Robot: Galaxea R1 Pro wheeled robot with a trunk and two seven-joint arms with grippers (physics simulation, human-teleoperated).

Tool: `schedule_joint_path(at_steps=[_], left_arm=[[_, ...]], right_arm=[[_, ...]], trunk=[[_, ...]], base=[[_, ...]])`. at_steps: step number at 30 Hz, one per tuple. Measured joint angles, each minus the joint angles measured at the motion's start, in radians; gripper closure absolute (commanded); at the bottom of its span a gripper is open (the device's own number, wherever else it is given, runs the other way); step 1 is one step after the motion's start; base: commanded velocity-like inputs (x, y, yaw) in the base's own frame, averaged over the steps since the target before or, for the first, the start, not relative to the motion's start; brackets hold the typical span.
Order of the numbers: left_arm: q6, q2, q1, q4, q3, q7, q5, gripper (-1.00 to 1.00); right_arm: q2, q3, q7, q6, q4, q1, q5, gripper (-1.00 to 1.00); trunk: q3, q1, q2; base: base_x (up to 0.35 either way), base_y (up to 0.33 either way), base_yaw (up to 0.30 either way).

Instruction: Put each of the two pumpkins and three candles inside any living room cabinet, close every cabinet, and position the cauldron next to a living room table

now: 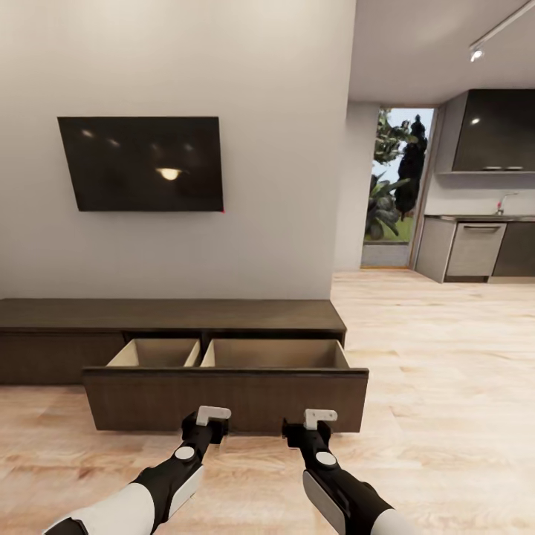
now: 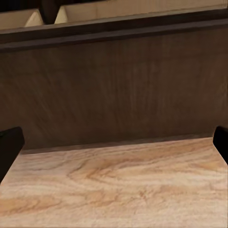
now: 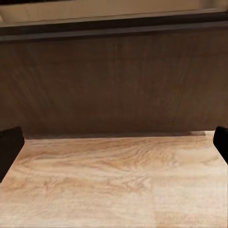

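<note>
**Both grippers parted, facing the pulled-out drawer**

Left gripper (image 1: 213, 413) and right gripper (image 1: 320, 417) hover low over the pale wood-plank floor (image 1: 446, 416), each with fingers spread wide and holding nothing; in both wrist views the dark fingertips sit at the frame edges with bare gap between.

Long, low dark-brown wood cabinet (image 1: 171, 316) runs along the wall at 12 o'clock, beneath a black wall-mounted screen (image 1: 141, 163). Its wide flat-fronted drawer (image 1: 227, 397) stands pulled out, just ahead of both grippers. Two pale wood compartments show, nothing visible inside.

Handling judgement: rigid, fairly heavy slab, smooth, no handle. Likely best pushed flat on the front face, or taken over the top lip, both arms evenly to avoid racking.
</note>
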State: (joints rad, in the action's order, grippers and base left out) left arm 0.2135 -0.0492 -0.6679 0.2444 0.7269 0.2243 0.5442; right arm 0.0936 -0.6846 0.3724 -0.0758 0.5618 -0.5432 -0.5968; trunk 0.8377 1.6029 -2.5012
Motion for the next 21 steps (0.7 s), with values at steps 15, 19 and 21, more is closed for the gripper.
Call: schedule_joint_path(at_steps=[15,19,21], left_arm=[[0.005,0.0,0.0,0.0,0.0,0.0,0.003,-1.0],[0.006,0.0,0.0,0.0,0.0,0.001,0.004,-1.0],[0.007,0.0,0.0,0.0,0.0,0.001,0.004,-1.0]], right_arm=[[-0.001,0.0,0.0,0.0,0.0,0.0,0.0,-1.0],[-0.001,-0.001,0.0,0.0,0.0,0.0,0.0,-1.0],[-0.001,-0.001,0.0,0.0,0.0,0.0,0.0,-1.0]], trunk=[[0.0,0.001,0.0],[0.004,0.001,0.0],[0.012,0.002,-0.001]], base=[[0.149,0.0,0.0],[0.005,0.0,0.0],[0.002,0.0,0.0]])
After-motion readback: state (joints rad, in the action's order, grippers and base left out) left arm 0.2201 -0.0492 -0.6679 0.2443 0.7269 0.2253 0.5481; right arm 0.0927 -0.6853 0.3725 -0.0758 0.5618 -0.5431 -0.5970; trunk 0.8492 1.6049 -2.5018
